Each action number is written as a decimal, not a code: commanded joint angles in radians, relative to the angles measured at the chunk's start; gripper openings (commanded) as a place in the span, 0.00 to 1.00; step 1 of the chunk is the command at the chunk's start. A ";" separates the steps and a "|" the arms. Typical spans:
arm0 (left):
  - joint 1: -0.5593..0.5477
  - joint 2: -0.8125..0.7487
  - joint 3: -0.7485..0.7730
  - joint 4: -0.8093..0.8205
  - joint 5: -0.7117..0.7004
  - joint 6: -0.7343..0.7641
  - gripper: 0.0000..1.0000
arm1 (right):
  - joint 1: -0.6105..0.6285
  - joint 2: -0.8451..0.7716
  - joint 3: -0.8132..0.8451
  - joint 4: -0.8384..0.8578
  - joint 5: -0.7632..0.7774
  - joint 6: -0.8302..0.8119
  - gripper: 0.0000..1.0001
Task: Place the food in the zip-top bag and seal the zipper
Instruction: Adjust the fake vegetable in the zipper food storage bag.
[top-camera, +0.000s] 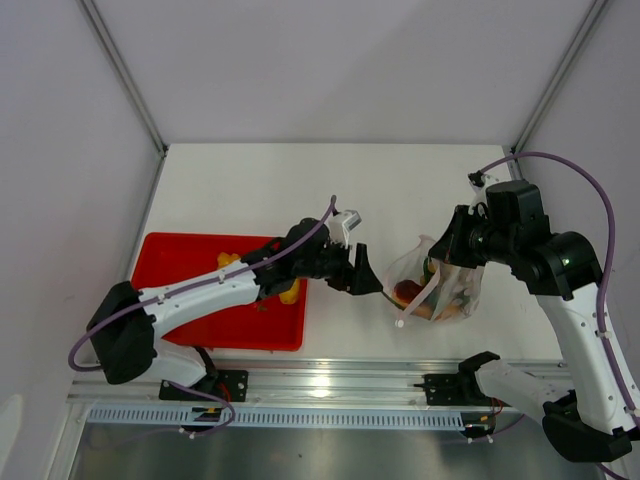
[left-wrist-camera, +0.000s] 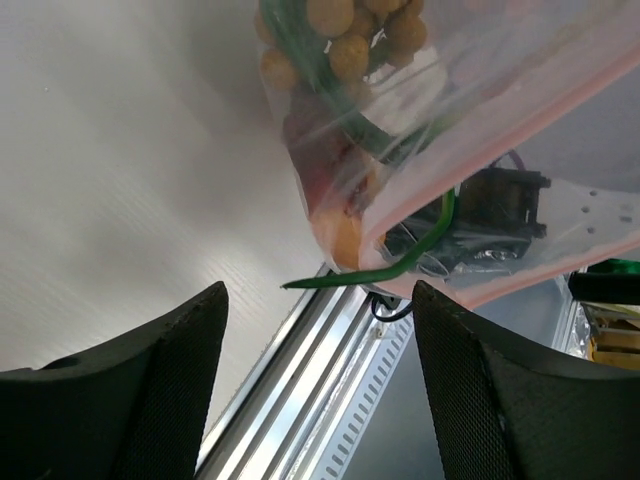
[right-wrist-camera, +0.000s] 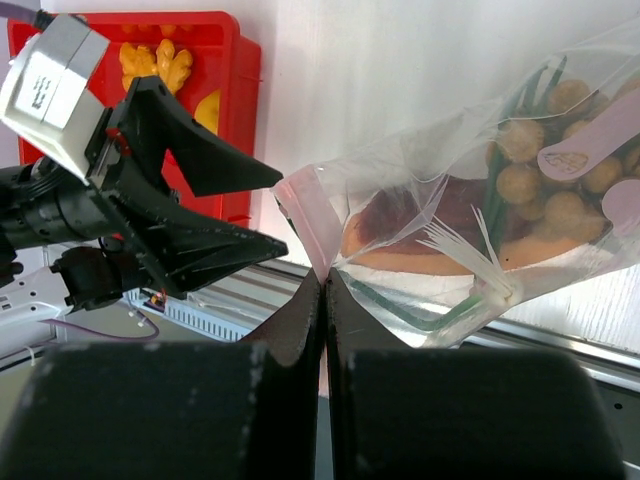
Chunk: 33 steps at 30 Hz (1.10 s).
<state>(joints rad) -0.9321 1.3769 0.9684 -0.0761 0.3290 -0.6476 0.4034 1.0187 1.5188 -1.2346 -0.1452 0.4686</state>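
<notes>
right claw (right-wrist-camera: 323, 282) pinches the crinkly, clear zip-top bag (right-wrist-camera: 400, 190) at its mouth.

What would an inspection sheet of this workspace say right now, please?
Surface: white table.
Job's things: zip-top bag holds tan balls, green stalks and orange-brown wedge; yellow food lies in red tray.
Clutter: nothing seen.
Grippers: left gripper open, facing the bag; right gripper shut on the bag's edge.
Cables: purple cable along each arm.
Surroundings: white walls, metal rail at near edge.
</notes>
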 joint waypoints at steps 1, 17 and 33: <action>0.013 0.028 0.033 0.068 0.015 -0.032 0.75 | -0.003 -0.020 0.009 0.038 -0.017 -0.010 0.00; 0.021 0.102 0.082 0.110 0.061 -0.049 0.34 | -0.005 -0.025 0.001 0.041 -0.017 -0.015 0.00; -0.007 -0.028 0.003 0.084 0.074 -0.055 0.01 | -0.005 -0.011 -0.032 0.079 -0.037 0.001 0.00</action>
<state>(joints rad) -0.9237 1.3994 0.9791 -0.0032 0.3927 -0.7036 0.4034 1.0100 1.4860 -1.2133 -0.1669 0.4694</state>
